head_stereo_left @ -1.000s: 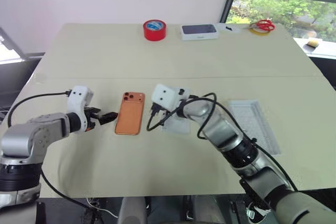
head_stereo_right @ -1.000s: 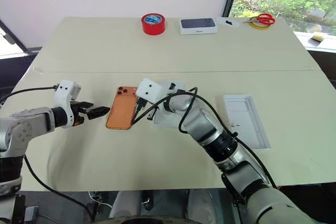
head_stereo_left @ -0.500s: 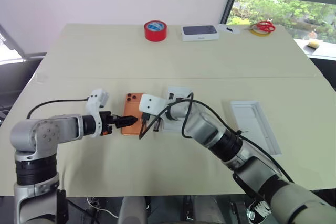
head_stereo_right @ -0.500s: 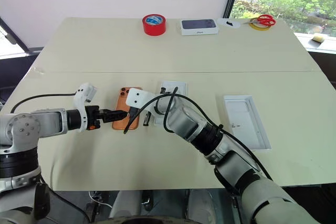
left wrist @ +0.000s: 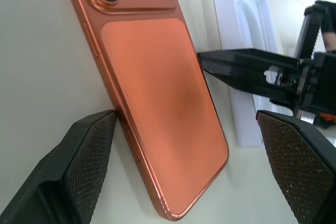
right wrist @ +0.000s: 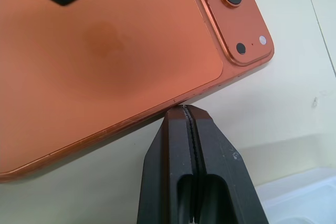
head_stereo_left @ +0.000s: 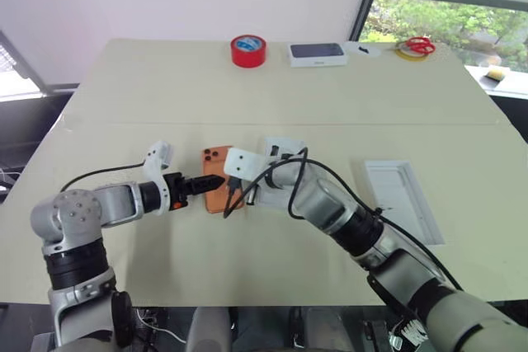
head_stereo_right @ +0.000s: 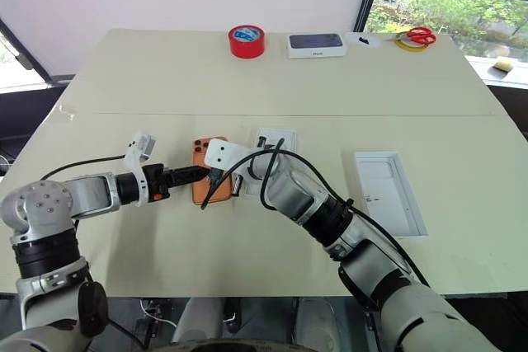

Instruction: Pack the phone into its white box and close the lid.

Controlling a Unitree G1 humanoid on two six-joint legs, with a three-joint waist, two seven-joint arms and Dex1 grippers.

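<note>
Orange, stiff and probably slick, the phone [left wrist: 157,103] lies back-up on the table [head_stereo_left: 247,88], just beside the flat white insert [head_stereo_left: 276,172]. Left gripper [left wrist: 189,166] straddles its long edges, fingers spread; the right gripper [right wrist: 190,129], fingers pressed together, touches one long edge. Those edges look the safest hold.

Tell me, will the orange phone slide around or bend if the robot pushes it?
The phone looks stiff, so it probably won't bend. Its screen side lies flat on the table, so it will likely slide and be hard to get under. The shut right gripper seems to push its edge.
</note>
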